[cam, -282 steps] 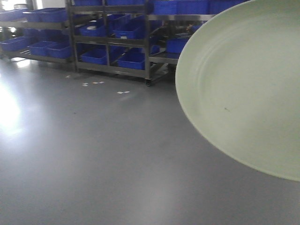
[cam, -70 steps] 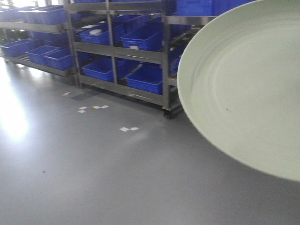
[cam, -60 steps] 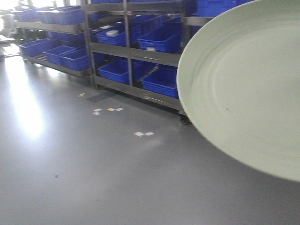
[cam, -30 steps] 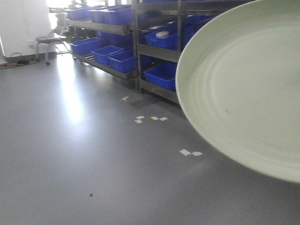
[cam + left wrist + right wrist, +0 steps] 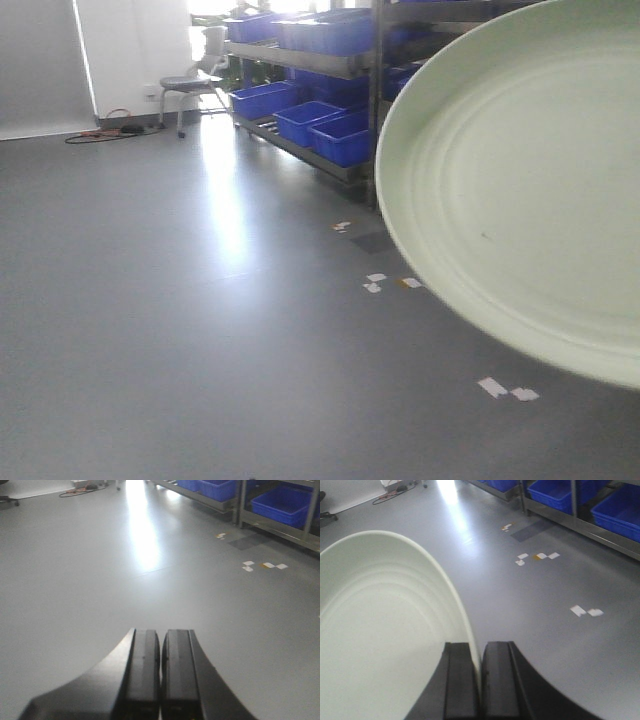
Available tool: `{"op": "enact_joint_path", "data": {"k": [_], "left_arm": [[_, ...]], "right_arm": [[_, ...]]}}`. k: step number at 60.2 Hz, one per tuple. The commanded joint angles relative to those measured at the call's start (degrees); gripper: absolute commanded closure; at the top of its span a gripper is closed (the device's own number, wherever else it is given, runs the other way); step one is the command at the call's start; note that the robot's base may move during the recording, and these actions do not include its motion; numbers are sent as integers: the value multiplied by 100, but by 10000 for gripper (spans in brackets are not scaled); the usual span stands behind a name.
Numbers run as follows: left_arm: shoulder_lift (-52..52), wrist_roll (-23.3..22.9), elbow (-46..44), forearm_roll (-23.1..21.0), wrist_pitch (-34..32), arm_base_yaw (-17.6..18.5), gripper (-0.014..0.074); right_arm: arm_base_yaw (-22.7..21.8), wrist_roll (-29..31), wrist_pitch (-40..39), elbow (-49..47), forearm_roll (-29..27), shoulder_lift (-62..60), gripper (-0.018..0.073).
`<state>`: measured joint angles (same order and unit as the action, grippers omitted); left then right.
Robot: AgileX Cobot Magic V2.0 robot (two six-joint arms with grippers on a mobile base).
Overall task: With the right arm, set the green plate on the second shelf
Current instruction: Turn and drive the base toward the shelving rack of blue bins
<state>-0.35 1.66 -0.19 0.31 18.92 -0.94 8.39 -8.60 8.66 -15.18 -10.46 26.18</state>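
Observation:
The green plate (image 5: 510, 190) is pale mint green with faint rings and a tiny dark speck. It fills the right of the front view, held up on edge above the floor. In the right wrist view the green plate (image 5: 380, 630) stands on edge at the left, and my right gripper (image 5: 480, 652) is shut on its rim, one finger inside and one outside. My left gripper (image 5: 161, 640) is shut and empty, held over bare grey floor. The metal shelf rack (image 5: 372, 90) with blue bins (image 5: 330, 135) stands beyond the plate at the upper right.
Grey floor with white tape marks (image 5: 505, 388) and more tape marks (image 5: 375, 283). A chair (image 5: 195, 85) and cables (image 5: 105, 130) sit by the white back wall. Blue bins on the rack's low shelf show in the right wrist view (image 5: 560, 492).
The view has swung left: the shelf rack slid to the right behind the plate, and the back wall and chair came into sight. The plate keeps its place in the frame.

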Motion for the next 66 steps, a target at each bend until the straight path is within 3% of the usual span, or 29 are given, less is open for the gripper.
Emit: {"op": "enact_joint_path", "data": {"k": [1,66], "left_arm": [[-122,5,229,10,-415,29,473],[-122,5,229,10,-415,29,473]], "right_arm": [[-28,7,-643,-188,-26,-7,503],[-28,7,-643,-188,-26,-7,503]]}}
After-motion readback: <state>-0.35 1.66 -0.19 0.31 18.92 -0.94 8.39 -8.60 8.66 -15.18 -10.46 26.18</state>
